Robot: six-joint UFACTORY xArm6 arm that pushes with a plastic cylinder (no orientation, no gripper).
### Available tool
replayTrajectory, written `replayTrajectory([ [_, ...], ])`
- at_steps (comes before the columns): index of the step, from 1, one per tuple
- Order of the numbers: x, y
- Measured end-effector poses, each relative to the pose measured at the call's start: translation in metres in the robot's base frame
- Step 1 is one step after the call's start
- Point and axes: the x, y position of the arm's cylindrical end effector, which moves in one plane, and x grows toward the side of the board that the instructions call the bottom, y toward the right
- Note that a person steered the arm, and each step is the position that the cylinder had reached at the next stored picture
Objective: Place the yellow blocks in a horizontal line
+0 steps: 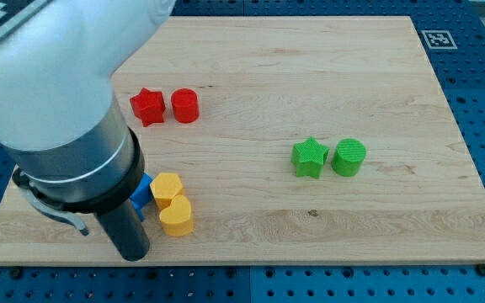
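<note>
1. Near the view's bottom left: my tip [133, 255], the lower end of a dark rod, down at the tabletop [310, 67] close to its bottom edge. No hand to open or shut, just a bare rod, holding nothing.
2. Just to the view's right of my tip: lower yellow block [177, 216], rounded in shape, close beside the rod; cannot tell whether touching.
3. Directly above that and touching it: upper yellow block [167, 187], roughly hexagonal. Stacked as a near-vertical pair, slightly offset to the left at the top, not side by side.
4. Pressed against the left side of the upper yellow block: blue block [142, 192], mostly hidden behind the arm [66, 126], shape not readable. Wedged between rod and yellow pair.
5. Further toward the view's top, well apart from the yellow pair: red star [147, 106] with red cylinder [185, 106] just beside it on the right.
6. Out to the view's right, at mid-height: green star [308, 156] and green cylinder [349, 157], close neighbours in a row, well apart from everything else.
7. Covering the view's upper left: bulky white and grey arm, blocking that corner of the tabletop.
</note>
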Motion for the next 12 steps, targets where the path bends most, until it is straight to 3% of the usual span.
replayTrajectory([
  [2,-0.009,0.011],
  [5,-0.037,0.087],
  [9,-0.056,0.051],
  [12,-0.067,0.072],
])
